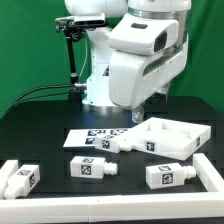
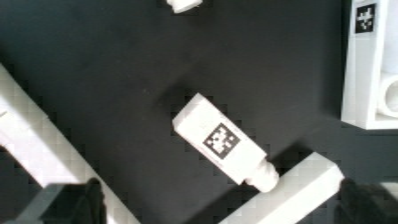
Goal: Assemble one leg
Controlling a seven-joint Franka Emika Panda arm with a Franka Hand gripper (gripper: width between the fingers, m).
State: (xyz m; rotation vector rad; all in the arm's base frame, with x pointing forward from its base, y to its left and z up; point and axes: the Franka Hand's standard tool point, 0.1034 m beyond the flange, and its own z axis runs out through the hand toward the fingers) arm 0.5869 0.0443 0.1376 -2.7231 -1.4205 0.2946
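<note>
Gripper spread wide above leg; looks light, stiff, smooth plastic (slippery maybe). Pinch across flat sides, mid-body.

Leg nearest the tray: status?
Gripper open, hovering over the leg. Leg flat on table, not grasped. Tray close beside it.
</note>
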